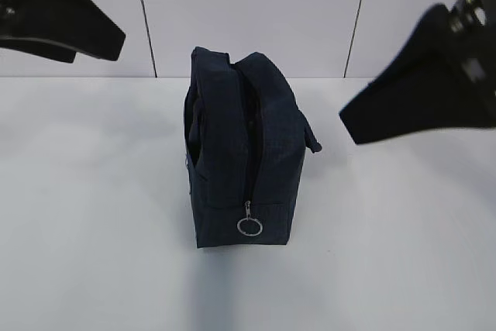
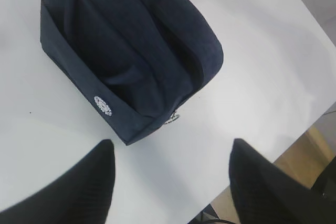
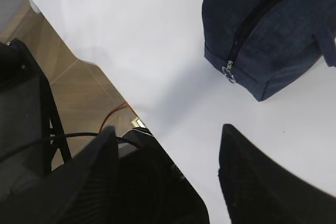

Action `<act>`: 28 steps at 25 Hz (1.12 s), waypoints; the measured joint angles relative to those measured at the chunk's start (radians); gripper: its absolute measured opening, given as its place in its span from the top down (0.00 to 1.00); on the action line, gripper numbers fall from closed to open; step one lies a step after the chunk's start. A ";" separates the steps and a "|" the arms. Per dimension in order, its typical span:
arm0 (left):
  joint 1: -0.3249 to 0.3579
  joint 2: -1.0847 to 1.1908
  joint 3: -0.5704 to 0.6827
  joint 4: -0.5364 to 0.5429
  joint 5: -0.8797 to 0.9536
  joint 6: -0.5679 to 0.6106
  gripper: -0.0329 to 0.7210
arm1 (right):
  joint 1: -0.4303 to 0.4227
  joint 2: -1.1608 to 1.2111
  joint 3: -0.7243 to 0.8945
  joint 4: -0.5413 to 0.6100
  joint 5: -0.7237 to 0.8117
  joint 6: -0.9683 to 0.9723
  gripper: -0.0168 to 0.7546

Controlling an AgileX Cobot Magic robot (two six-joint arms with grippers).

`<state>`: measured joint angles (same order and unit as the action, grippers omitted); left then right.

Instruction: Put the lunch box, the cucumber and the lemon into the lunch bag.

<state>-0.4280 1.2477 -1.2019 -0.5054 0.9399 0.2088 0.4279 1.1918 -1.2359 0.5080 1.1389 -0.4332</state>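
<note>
The dark navy lunch bag (image 1: pixel 240 153) stands mid-table, its zipper line running down to a metal ring pull (image 1: pixel 249 227) at the near end. The lunch bag (image 2: pixel 126 40) also fills the top of the left wrist view, and it (image 3: pixel 268 30) lies at the upper right of the right wrist view. The lunch box, the cucumber and the lemon are out of view. My left gripper (image 2: pixel 173 145) hangs open above bare table, short of the bag's corner. My right gripper (image 3: pixel 168 129) is open over the table edge, apart from the bag. Nothing is between either pair of fingers.
The white table (image 1: pixel 93 253) spreads around the bag on all sides. Its edge shows in both wrist views, with brown floor (image 3: pixel 89 93) and black equipment with cables (image 3: pixel 26 114) beyond. A white panelled wall (image 1: pixel 256 13) stands behind.
</note>
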 joint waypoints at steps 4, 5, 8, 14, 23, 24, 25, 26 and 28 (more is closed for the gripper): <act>0.000 -0.075 0.065 0.000 0.011 0.000 0.32 | 0.000 -0.096 0.147 0.052 -0.050 -0.092 0.36; 0.000 -0.092 0.080 0.000 0.012 0.000 0.32 | 0.000 -0.116 0.187 0.072 -0.065 -0.120 0.36; 0.000 -0.150 0.122 -0.002 0.012 0.000 0.33 | 0.000 -0.186 0.301 0.149 -0.109 -0.193 0.36; 0.000 -0.223 0.181 -0.004 -0.001 0.000 0.33 | 0.000 -0.288 0.467 0.287 -0.133 -0.345 0.36; 0.000 -0.268 0.278 0.018 -0.058 0.000 0.34 | 0.000 -0.320 0.611 0.312 -0.187 -0.397 0.36; 0.000 -0.272 0.286 0.018 -0.073 0.000 0.34 | 0.000 -0.320 0.619 0.318 -0.207 -0.397 0.36; 0.000 -0.274 0.294 0.018 -0.091 0.000 0.34 | 0.000 -0.320 0.632 0.329 -0.236 -0.397 0.36; 0.000 -0.274 0.299 0.018 -0.104 0.000 0.35 | 0.000 -0.320 0.644 0.347 -0.263 -0.397 0.36; 0.000 -0.274 0.308 0.019 -0.121 0.000 0.35 | 0.000 -0.307 0.656 0.392 -0.288 -0.402 0.36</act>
<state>-0.4280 0.9737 -0.8936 -0.4866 0.8185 0.2088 0.4279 0.8851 -0.5797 0.9003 0.8509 -0.8357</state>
